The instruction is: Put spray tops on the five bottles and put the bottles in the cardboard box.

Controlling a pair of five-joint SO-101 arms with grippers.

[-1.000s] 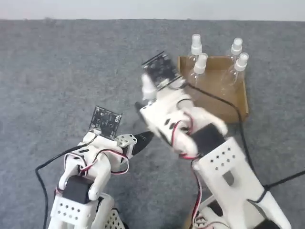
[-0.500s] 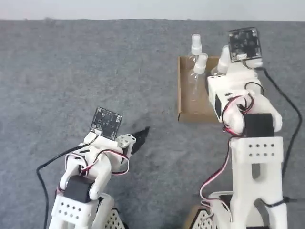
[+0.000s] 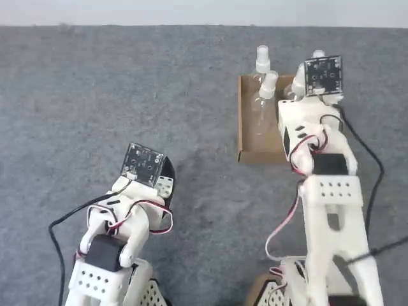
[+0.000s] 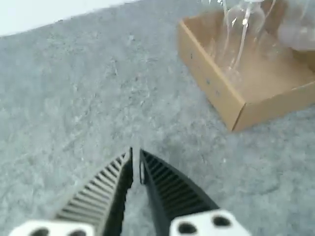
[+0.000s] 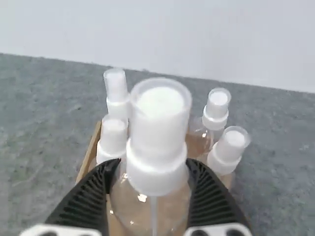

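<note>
Four capped bottles (image 5: 217, 112) in box (image 5: 90, 150); fifth bottle (image 5: 156, 147) clamped in right fingers (image 5: 83, 196); left fingers (image 4: 165, 179) together.

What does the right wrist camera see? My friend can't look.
The right gripper clamps a clear plastic bottle with a white spray top at the brown cardboard box. Four more white-topped bottles stand behind it in the box.
</note>
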